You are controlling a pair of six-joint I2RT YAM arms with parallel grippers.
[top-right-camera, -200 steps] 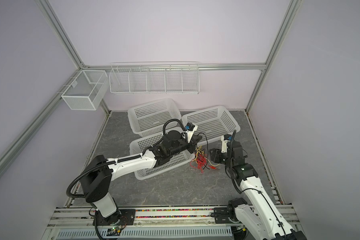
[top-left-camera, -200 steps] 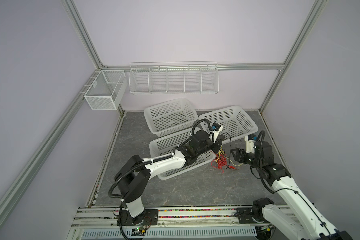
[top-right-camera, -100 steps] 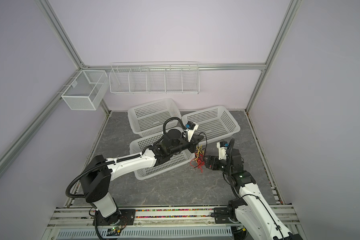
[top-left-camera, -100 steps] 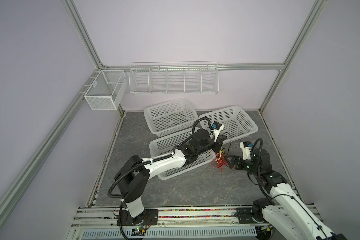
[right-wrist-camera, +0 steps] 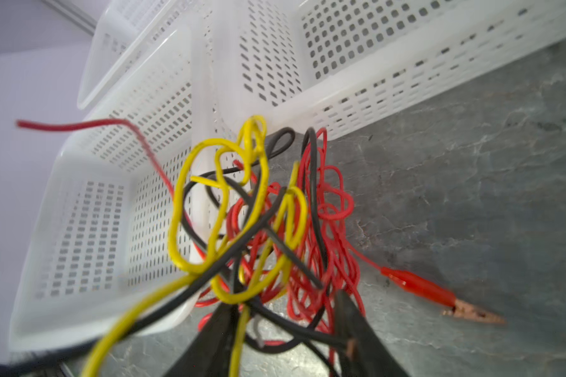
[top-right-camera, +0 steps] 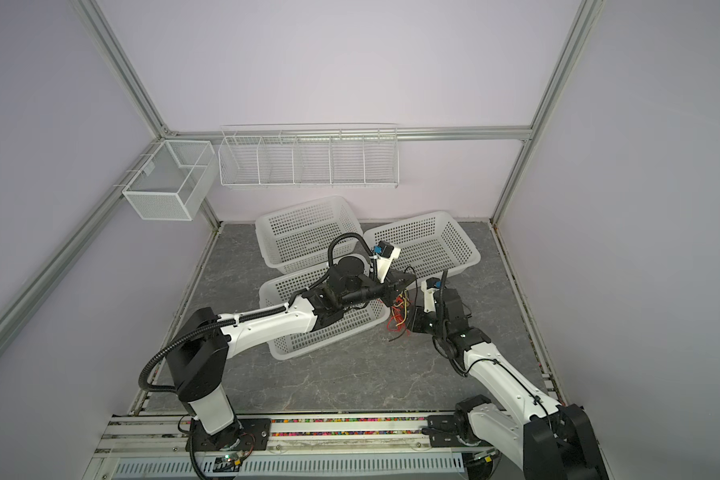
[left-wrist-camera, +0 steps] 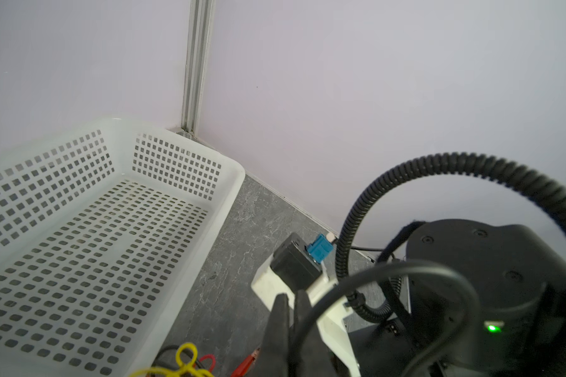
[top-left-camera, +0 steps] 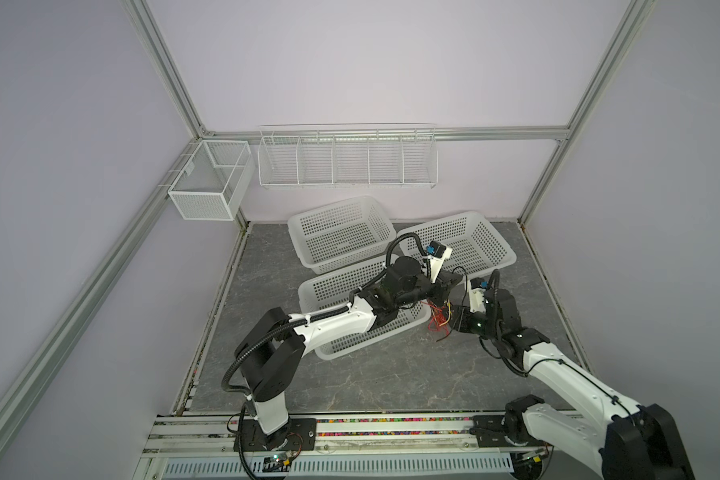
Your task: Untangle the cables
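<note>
Right pincer (right-wrist-camera: 285,305) low, astride cables (right-wrist-camera: 255,212)

Soft, even light in both top views, shadows only faint. Right wrist view's gone blurry: cables (right-wrist-camera: 307,261) smeared up close, basket (right-wrist-camera: 89,228) hazy on the left.

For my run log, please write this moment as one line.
left end effector: shut on cables | right end effector: open, cables between jaws | red clip: on floor | cables: tangled
</note>
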